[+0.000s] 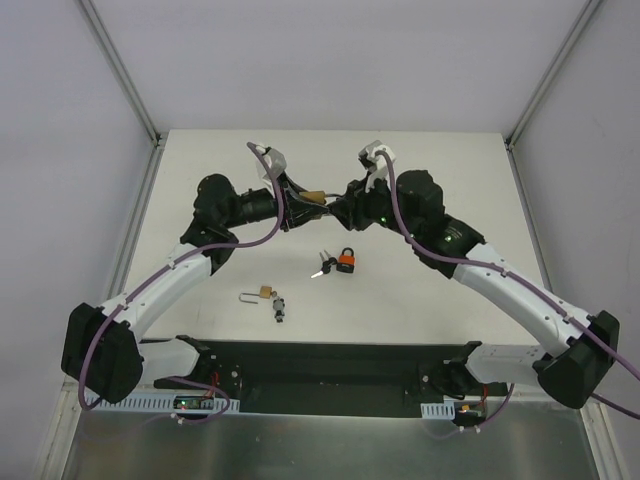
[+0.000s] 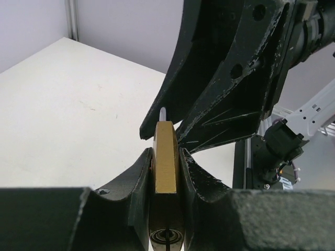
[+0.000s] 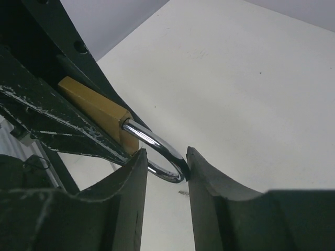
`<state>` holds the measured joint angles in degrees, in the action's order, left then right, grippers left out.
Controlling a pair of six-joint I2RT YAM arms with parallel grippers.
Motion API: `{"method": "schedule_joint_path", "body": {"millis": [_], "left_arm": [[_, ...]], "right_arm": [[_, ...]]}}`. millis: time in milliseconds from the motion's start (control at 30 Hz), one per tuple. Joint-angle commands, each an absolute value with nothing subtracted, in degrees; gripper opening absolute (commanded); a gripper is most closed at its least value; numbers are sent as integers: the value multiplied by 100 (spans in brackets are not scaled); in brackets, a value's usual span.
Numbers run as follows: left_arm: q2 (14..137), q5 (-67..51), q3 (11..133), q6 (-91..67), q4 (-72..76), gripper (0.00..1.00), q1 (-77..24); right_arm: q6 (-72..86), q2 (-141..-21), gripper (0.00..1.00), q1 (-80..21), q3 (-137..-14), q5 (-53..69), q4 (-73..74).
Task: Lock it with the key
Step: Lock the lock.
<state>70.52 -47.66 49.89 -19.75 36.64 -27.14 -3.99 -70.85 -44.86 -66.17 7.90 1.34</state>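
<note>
A brass padlock [image 1: 314, 195] is held in the air between my two grippers, above the middle of the table. My left gripper [image 2: 166, 151] is shut on the padlock's brass body [image 2: 166, 162], which stands edge-on between the fingers. In the right wrist view the body [image 3: 97, 107] sticks out of the left gripper's black fingers, and its silver shackle [image 3: 157, 142] lies between my right gripper's [image 3: 163, 155] fingers, touching only the right-hand one. No key shows in either gripper. The left gripper [image 1: 298, 193] and right gripper [image 1: 335, 205] meet tip to tip in the top view.
An orange padlock [image 1: 346, 262] with a bunch of keys [image 1: 322, 266] lies on the white table [image 1: 450, 180] below the grippers. A second small brass padlock [image 1: 264, 293] with an open shackle lies nearer the bases, a dark key [image 1: 280, 307] beside it.
</note>
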Motion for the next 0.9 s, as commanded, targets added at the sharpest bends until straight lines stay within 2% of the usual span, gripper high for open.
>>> {"method": "schedule_joint_path", "body": {"millis": [0,100,200,433,700,867], "left_arm": [[6917,-4386,4984,-1433,3788,0,-3156],[6777,-4202,4852,-1433,3692,0,-3059],[6662,-4122,4755,-1433,3665,0,-2988],[6539,-4218,4676,-1546,3735,0,-2953],[6548,-4263,4667,-1626,3883,0,-2944],[6530,-4210,4553,-2047,4551,0,-2944]], "right_arm": [[387,-6707,41,-5107,-6566,3296,-1090],[352,-6496,60,-4791,-6346,3112,-915],[299,-6285,74,-4379,-6153,2945,-747],[281,-5959,98,-3736,-5897,2970,-677],[334,-5784,97,-3393,-5863,3366,-791],[1139,-5564,97,-3261,-5346,3349,-1817]]}}
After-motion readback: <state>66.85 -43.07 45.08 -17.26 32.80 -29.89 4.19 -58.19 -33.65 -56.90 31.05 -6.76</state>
